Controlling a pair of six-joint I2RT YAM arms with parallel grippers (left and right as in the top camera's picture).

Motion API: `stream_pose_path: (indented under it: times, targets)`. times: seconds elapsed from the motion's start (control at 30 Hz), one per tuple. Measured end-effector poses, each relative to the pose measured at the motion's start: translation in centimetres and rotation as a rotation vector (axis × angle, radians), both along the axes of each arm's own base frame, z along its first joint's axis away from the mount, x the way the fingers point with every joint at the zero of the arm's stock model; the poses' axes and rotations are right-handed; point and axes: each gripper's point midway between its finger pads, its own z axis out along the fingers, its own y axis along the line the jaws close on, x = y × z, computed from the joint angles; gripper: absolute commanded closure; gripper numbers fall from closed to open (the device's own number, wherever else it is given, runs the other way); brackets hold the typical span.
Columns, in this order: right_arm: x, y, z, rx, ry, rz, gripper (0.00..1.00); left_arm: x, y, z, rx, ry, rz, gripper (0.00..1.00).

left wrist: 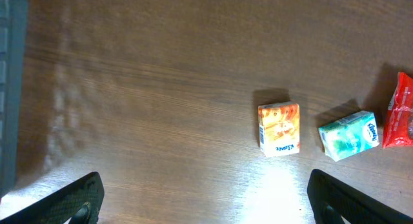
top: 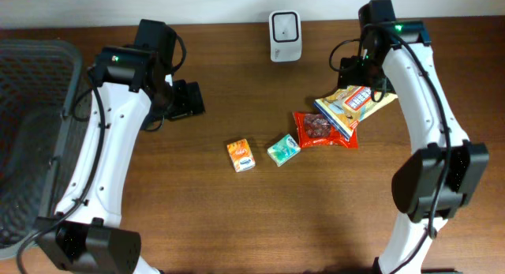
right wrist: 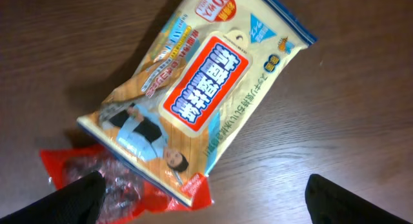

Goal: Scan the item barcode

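Note:
A white barcode scanner [top: 284, 35] stands at the table's back edge. Four items lie on the wood: an orange box [top: 241, 155], a green tissue pack [top: 283, 149], a red packet [top: 323, 129] and a yellow-and-blue snack pack [top: 353, 104] resting partly on the red one. My right gripper [right wrist: 213, 201] hangs open well above the snack pack [right wrist: 200, 88], holding nothing; the red packet [right wrist: 129, 185] shows by its left finger. My left gripper [left wrist: 205, 204] is open over bare wood, well left of the orange box [left wrist: 279, 128] and the green pack [left wrist: 349, 135].
A dark mesh basket [top: 31, 108] fills the far left of the table, and its edge [left wrist: 8, 88] shows in the left wrist view. Bare wood lies between the basket and the items and along the front of the table.

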Motion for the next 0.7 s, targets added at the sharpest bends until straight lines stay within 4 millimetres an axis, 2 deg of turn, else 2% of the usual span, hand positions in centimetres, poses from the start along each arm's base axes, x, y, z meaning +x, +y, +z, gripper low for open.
stream_pose_path:
  times: [0.1,0.2,0.27,0.37,0.4,0.43,0.47,0.5,0.57,0.63,0.7]
  targets:
    - [0.3,-1.8,-3.7,0.162,0.059,-0.194,0.01,-0.2,-0.2,-0.3,-0.003,0.017,-0.004,0.01]
    - [0.1,-4.7,-7.0,0.360,0.124,-0.336,0.01,-0.2,-0.2,-0.3,-0.003,0.015,-0.004,0.01]
    - [0.3,-4.0,-9.3,0.428,0.168,-0.344,0.01,-0.1,-0.2,-0.2,-0.004,0.012,-0.004,0.01]
    - [1.0,-3.4,-10.1,0.459,0.154,-0.333,0.01,-0.1,-0.2,-0.2,-0.004,0.012,-0.004,0.01]
    - [1.5,-3.3,-10.7,0.470,0.135,-0.327,0.08,-0.1,-0.2,-0.2,-0.004,0.012,-0.004,0.01]
    - [1.5,-3.1,-11.5,0.485,0.133,-0.323,0.48,-0.1,-0.2,-0.2,-0.004,0.012,-0.004,0.01]
    - [1.2,-2.6,-12.7,0.513,0.142,-0.319,0.79,-0.1,-0.2,-0.2,-0.004,0.012,-0.004,0.01]
    - [1.4,-2.3,-13.0,0.528,0.134,-0.316,0.96,-0.1,-0.2,-0.2,-0.004,0.012,-0.004,0.01]
    - [1.8,-2.1,-12.5,0.551,0.116,-0.305,0.96,-0.1,-0.2,-0.2,-0.004,0.011,-0.004,0.01]
    - [1.8,-1.9,-12.2,0.547,0.109,-0.220,0.96,0.2,-0.2,-0.2,-0.006,0.001,-0.004,0.01]
    - [0.7,-1.7,-11.4,0.535,0.149,-0.139,0.96,0.3,-0.3,-0.2,-0.008,-0.005,-0.004,0.01]
